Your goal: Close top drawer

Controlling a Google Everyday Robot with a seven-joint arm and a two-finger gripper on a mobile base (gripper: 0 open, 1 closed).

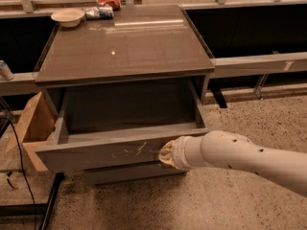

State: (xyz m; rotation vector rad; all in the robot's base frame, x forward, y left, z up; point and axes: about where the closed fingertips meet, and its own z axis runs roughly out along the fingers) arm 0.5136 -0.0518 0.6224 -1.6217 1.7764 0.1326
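Observation:
The top drawer point(96, 153) of the grey cabinet stands pulled far out, its deep inside empty and dark. Its flat front panel has pale scratch marks right of the middle. My white arm reaches in from the right, and my gripper point(164, 153) sits at the arm's tip, right against the scratched front panel near its right end. The fingers show past the arm's cuff. A plain grey lower drawer front point(129, 172) shows just under the open drawer.
The cabinet top point(124, 42) bears a white bowl point(67, 17), a can and a red packet at its back edge. A cardboard box point(33, 124) stands against the cabinet's left side. A black cable runs down the floor at the left. Dark shelving lies behind.

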